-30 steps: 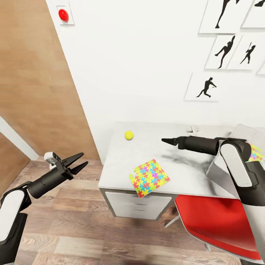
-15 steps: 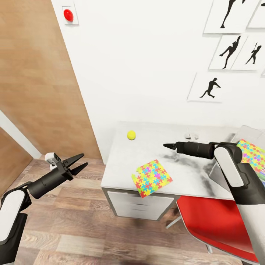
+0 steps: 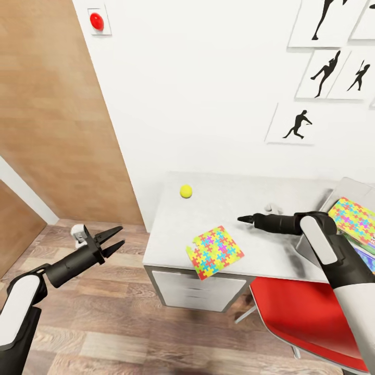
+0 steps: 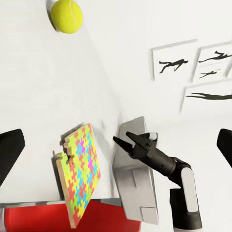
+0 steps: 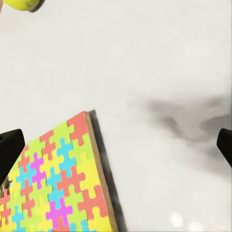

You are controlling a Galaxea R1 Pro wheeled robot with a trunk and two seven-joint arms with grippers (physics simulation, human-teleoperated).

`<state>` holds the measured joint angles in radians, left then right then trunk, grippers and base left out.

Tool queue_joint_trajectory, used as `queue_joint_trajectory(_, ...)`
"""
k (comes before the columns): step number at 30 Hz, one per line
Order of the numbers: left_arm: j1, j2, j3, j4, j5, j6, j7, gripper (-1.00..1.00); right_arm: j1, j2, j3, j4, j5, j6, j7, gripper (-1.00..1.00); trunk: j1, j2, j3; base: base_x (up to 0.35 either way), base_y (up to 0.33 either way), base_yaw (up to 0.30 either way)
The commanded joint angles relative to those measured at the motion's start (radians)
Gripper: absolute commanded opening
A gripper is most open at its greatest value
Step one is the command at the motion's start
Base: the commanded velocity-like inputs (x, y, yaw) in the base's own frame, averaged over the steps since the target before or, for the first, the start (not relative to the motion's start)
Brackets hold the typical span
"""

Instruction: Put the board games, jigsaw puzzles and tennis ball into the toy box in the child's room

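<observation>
While both your tools, left (image 3: 115, 238) and right (image 3: 245, 219), hang open and empty, one tennis ball (image 3: 186, 191) sits near the counter's (image 3: 229, 200) back edge, one jigsaw puzzle (image 3: 214, 251) overhangs its front edge, and another puzzle (image 3: 355, 216) lies in the toy box (image 3: 339, 189).

A jigsaw puzzle (image 3: 214, 251) overhangs the table (image 3: 229, 205) edge; tennis ball (image 3: 186, 191) behind.

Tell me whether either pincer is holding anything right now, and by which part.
Nothing is held: the left pincer is open over the floor, the right pincer empty above the table.
</observation>
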<state>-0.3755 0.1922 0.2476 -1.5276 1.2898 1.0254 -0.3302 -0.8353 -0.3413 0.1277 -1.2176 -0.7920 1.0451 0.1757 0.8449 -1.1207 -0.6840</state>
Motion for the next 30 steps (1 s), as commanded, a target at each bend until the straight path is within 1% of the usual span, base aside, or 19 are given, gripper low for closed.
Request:
queue_joint_trajectory(1,0.006,0.000,0.002,0.009,-0.013,0.004,-0.004,1.00,-0.001,-0.001,0.002,0.026,0.010,0.002,0.014,1.00,0.000,-0.001,-0.001,0.000,0.000,0.001)
queue_joint_trajectory(2,0.013,0.001,0.004,0.017,-0.019,0.003,-0.002,1.00,0.000,-0.002,0.003,0.050,0.010,0.002,0.021,1.00,0.000,-0.001,-0.001,0.000,0.000,0.001)
queue_joint_trajectory(5,0.020,0.001,0.005,0.024,-0.026,0.003,0.001,1.00,0.001,-0.002,0.005,0.068,0.010,0.002,0.031,1.00,0.000,-0.001,-0.001,0.000,0.000,0.000)
queue_joint_trajectory(7,0.030,0.003,0.006,0.034,-0.039,0.002,0.004,1.00,0.003,-0.006,0.008,0.095,0.010,0.002,0.059,1.00,0.000,-0.001,-0.001,0.000,0.000,0.000)
queue_joint_trajectory(8,0.030,0.003,0.006,0.034,-0.039,0.002,0.004,1.00,0.003,-0.006,0.008,0.095,0.010,0.002,0.059,1.00,0.000,-0.001,-0.001,0.000,0.000,0.000)
queue_joint_trajectory(11,0.042,0.006,0.009,0.043,-0.054,-0.004,0.007,1.00,0.006,-0.026,0.013,0.119,0.011,0.002,0.107,1.00,0.000,-0.001,-0.001,0.000,0.000,0.000)
queue_joint_trajectory(12,0.042,0.006,0.009,0.043,-0.054,-0.004,0.007,1.00,0.006,-0.026,0.013,0.119,0.011,0.002,0.107,1.00,0.000,-0.001,-0.001,0.000,0.000,0.000)
queue_joint_trajectory(14,0.047,0.007,0.010,0.047,-0.060,-0.009,0.008,1.00,0.008,-0.041,0.016,0.128,0.011,0.002,0.141,1.00,0.000,-0.001,-0.001,0.000,0.000,0.000)
queue_joint_trajectory(15,0.047,0.007,0.010,0.047,-0.060,-0.009,0.008,1.00,0.008,-0.041,0.016,0.128,0.011,0.002,0.141,1.00,0.000,-0.001,-0.001,0.000,0.000,0.000)
queue_joint_trajectory(19,0.051,0.008,0.011,0.050,-0.065,-0.015,0.010,1.00,0.010,-0.057,0.018,0.136,0.012,0.002,0.186,1.00,0.000,-0.001,-0.001,0.000,0.000,0.000)
queue_joint_trajectory(21,0.052,0.008,0.011,0.051,-0.066,-0.016,0.010,1.00,0.010,-0.060,0.019,0.137,0.012,0.002,0.197,1.00,0.000,-0.001,-0.001,0.000,0.000,0.000)
queue_joint_trajectory(30,0.054,0.009,0.012,0.065,-0.069,-0.019,0.011,1.00,0.021,-0.069,0.022,0.141,0.012,0.002,0.226,1.00,0.000,-0.001,-0.001,0.000,0.000,0.000)
